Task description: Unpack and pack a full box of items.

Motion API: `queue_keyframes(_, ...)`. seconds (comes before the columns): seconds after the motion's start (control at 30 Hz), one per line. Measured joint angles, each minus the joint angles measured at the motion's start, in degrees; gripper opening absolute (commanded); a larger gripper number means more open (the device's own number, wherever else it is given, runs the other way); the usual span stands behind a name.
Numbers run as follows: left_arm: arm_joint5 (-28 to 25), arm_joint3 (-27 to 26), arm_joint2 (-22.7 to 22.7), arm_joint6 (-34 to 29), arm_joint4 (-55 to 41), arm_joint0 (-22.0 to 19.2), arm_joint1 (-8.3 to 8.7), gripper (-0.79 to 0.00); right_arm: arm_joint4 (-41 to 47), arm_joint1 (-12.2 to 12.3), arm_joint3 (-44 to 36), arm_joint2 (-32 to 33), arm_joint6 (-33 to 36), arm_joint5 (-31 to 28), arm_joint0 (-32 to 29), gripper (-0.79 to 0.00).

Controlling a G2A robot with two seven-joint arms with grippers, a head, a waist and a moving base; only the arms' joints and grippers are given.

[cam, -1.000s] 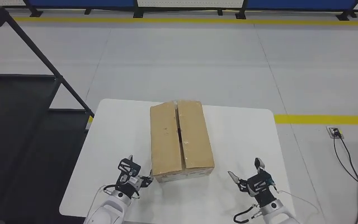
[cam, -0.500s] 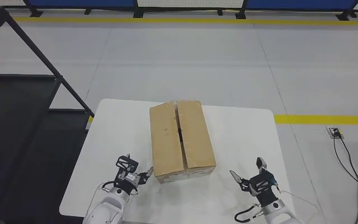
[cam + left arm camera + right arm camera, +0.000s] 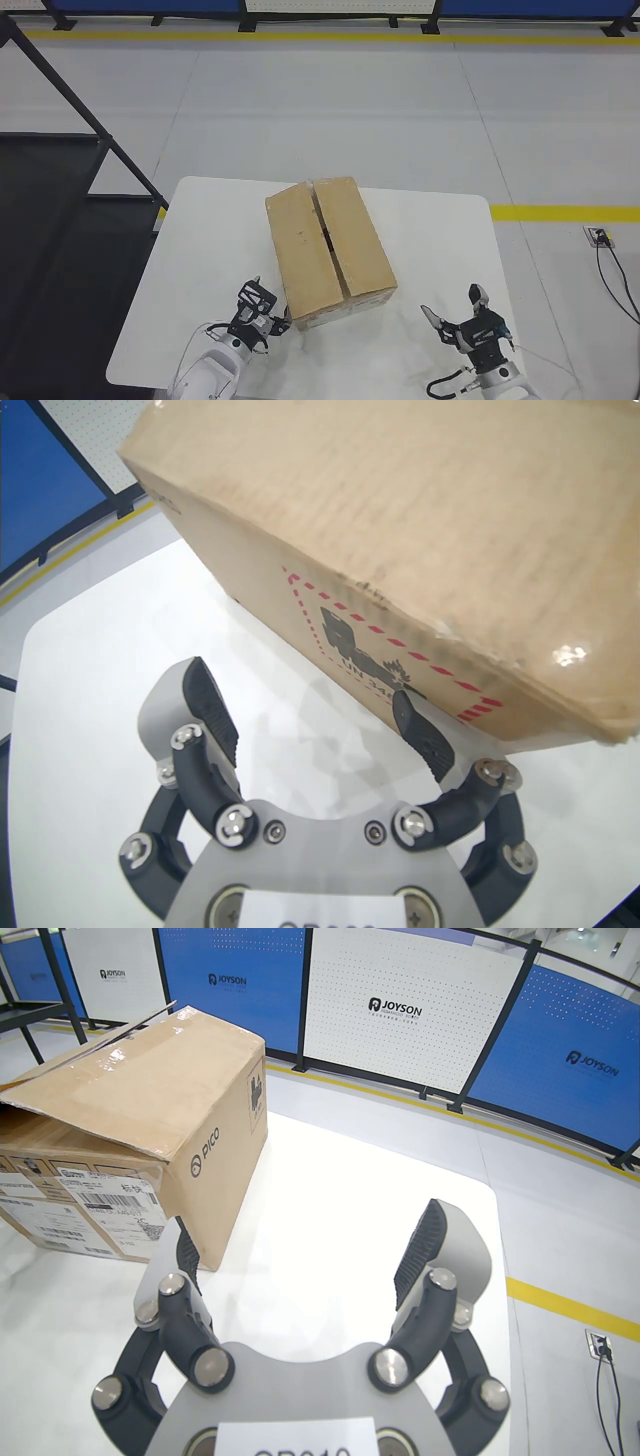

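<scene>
One cardboard box [image 3: 328, 250] on one white counter [image 3: 215, 260]. The box has two top flaps [image 3: 298, 250], which meet at one seam down the middle. There are two end effectors, one left end effector [image 3: 300, 685] and one right end effector [image 3: 305, 1215]. Each has two fingers [image 3: 425, 1238], four in all. Beside the counter stands one black metal rack [image 3: 50, 230]. On the floor are one power socket [image 3: 598, 237] with two black cables [image 3: 615, 280].

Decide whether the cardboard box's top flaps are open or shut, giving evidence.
Shut, loosely: the box has both flaps folded down, meeting at a centre seam; one flap edge lifts slightly.
</scene>
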Motion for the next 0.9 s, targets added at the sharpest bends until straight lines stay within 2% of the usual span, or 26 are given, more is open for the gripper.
queue_keyframes(0.5,-1.0,0.2,8.8,-2.6,3.8,-3.9,-1.57,0.000,3.0,0.0,4.1,2.7,-4.6,-0.8,-1.5,0.000)
queue_keyframes(0.9,-1.5,0.5,12.6,-2.4,4.1,-4.9,-2.53,0.000,3.1,-0.1,3.4,3.6,-5.0,-0.6,-2.1,0.000)
